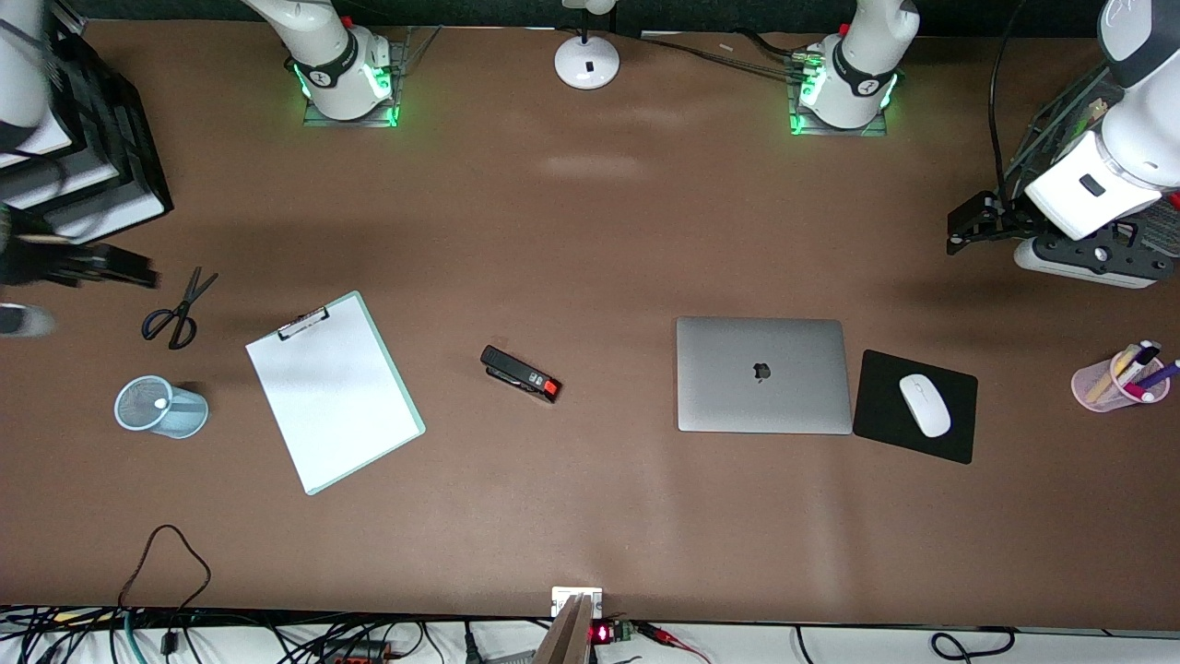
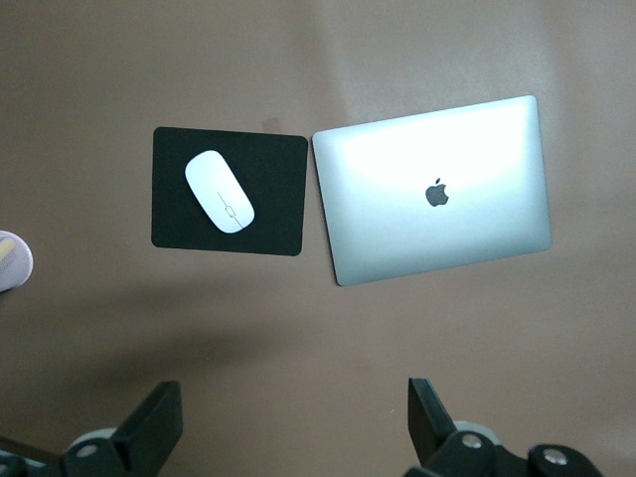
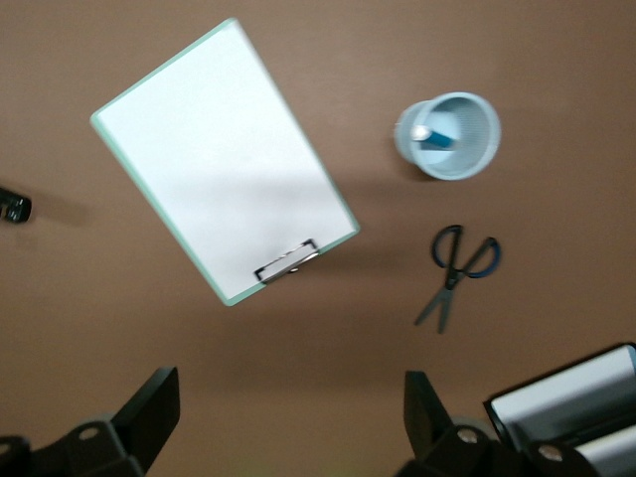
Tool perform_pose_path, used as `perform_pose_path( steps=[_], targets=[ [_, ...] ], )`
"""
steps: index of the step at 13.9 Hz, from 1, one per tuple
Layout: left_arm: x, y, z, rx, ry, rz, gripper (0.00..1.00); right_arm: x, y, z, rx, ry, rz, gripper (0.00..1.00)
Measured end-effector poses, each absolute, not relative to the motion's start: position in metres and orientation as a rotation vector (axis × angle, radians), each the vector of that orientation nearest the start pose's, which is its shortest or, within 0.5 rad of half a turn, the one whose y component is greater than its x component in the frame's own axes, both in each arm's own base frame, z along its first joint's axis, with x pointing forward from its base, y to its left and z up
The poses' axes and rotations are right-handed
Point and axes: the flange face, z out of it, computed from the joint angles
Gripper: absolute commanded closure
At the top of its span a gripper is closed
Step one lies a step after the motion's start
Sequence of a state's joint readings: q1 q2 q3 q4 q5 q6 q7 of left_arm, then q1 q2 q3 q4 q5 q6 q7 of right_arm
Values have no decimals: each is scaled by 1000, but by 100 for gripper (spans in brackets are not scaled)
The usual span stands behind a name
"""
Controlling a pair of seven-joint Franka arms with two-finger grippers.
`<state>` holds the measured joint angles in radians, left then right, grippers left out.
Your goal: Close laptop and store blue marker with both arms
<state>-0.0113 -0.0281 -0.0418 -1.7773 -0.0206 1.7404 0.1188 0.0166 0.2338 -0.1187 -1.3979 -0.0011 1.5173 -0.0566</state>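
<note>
The silver-grey laptop (image 1: 763, 373) lies closed on the table, lid down with the apple logo up; it also shows in the left wrist view (image 2: 432, 189). The blue marker (image 3: 437, 138), with its whitish end, sits inside a light-blue mesh cup (image 1: 161, 407). My left gripper (image 1: 959, 229) is open and empty, up in the air at the left arm's end of the table; its fingers (image 2: 159, 427) frame bare table. My right gripper (image 1: 129, 267) is open and empty, up at the right arm's end of the table, near the scissors.
A white mouse (image 1: 925, 404) rests on a black pad (image 1: 885, 420) beside the laptop. A pink cup of pens (image 1: 1115, 380), a black stapler (image 1: 519, 373), a clipboard (image 1: 334, 392), scissors (image 1: 178, 309), black trays (image 1: 92, 157) and a lamp base (image 1: 586, 61) are also here.
</note>
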Motion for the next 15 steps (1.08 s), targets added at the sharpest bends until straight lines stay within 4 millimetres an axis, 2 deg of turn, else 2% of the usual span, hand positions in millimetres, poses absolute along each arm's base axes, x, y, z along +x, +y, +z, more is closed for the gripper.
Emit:
perform_pose_path(
  steps=[2, 6, 8, 12, 15],
  targets=[
    [552, -31, 556, -3150, 266, 13, 0, 607, -67, 575, -3152, 102, 174, 0],
    [552, -31, 556, -3150, 266, 14, 0, 603, -61, 574, -3152, 86, 144, 0],
    [552, -31, 556, -3150, 265, 15, 0, 590, -57, 574, -3148, 75, 124, 0],
    [552, -31, 556, -3150, 265, 17, 0, 566, -55, 594, -3142, 74, 92, 0],
    [552, -31, 556, -3150, 265, 21, 0, 559, -55, 602, -3141, 74, 76, 0]
  ],
)
